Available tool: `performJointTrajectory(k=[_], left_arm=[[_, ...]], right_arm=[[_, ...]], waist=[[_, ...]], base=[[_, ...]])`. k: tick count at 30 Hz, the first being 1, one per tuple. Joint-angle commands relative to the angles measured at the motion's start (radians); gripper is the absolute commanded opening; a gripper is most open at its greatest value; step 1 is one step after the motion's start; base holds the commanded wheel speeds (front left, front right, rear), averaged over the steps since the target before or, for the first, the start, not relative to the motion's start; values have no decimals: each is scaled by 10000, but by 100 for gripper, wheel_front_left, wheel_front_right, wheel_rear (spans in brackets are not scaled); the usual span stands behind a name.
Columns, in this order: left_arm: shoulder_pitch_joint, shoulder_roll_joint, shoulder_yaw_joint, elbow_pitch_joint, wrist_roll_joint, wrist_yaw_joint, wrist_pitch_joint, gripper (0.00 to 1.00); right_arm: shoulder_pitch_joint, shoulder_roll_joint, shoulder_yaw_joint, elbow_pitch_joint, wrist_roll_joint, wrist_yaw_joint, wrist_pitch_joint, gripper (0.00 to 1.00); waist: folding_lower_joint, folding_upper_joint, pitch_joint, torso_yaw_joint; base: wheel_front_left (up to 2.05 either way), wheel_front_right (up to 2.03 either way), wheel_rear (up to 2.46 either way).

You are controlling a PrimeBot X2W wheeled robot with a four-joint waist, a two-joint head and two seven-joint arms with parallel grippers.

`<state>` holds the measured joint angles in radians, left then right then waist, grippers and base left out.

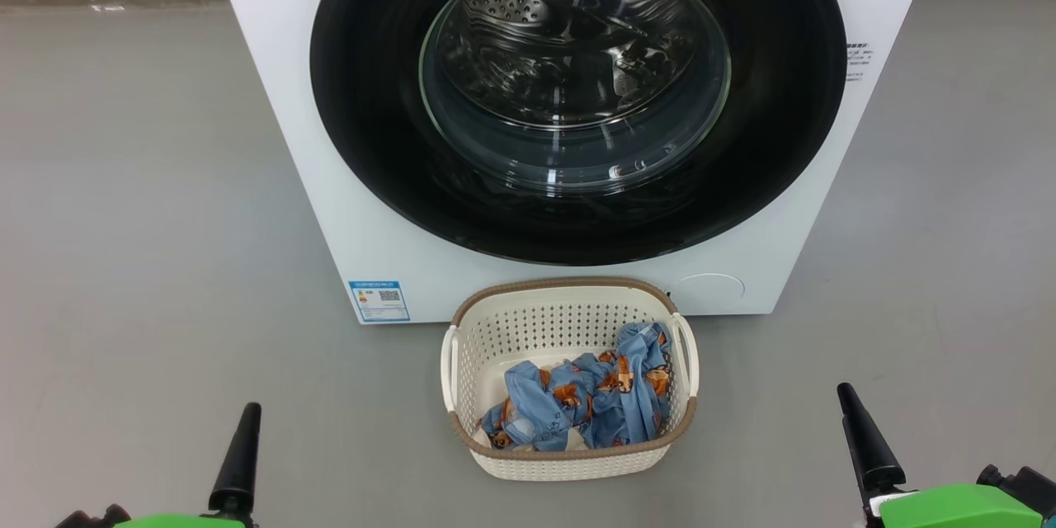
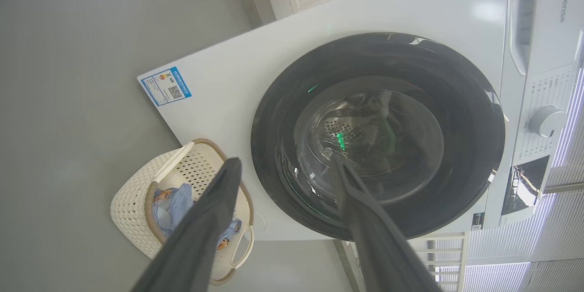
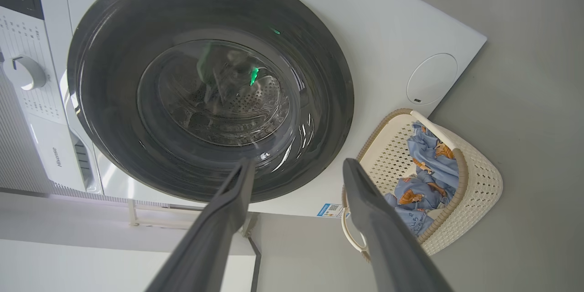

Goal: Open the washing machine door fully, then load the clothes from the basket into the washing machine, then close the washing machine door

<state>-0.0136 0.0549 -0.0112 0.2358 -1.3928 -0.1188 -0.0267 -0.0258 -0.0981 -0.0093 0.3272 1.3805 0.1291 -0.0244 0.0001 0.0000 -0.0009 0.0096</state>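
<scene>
Across the upper centre of the head view the washing machine door (image 1: 577, 99) sits shut and flush on the washing machine (image 1: 388, 252), with the steel drum visible through its glass. At lower centre the basket (image 1: 569, 466) stands on the grey floor (image 1: 148, 223) just in front of the machine, the clothes (image 1: 594, 396) spread across most of its width. Opening the door is judged the step in hand, and it is not yet begun. The left wrist view has the left gripper (image 2: 285, 162) with fingers apart and empty, aimed at the door but clear of it, and takes in the control dial (image 2: 546, 121) at right, past the head view's top edge. The right wrist view has the right gripper (image 3: 297, 163) likewise spread and empty, with the door at upper left and the basket at right. Next, one gripper must find the door's rim; no handle can be made out.
</scene>
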Motion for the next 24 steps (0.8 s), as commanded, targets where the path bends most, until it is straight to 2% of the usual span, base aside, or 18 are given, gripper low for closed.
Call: performJointTrajectory(k=[1,24], left_arm=[[-141,163,119,-336,196,-32,-87,100],[-20,80,231,-691,3792,-55,-684,100]], right_arm=[[-442,-142,98,-258,-229,4,-99,100],[-604,-359,417,-197,-3327,7,-699,100]], waist=[[-1,0,1,1],[-1,0,-4,27]], base=[[0,0,0],[0,0,0]])
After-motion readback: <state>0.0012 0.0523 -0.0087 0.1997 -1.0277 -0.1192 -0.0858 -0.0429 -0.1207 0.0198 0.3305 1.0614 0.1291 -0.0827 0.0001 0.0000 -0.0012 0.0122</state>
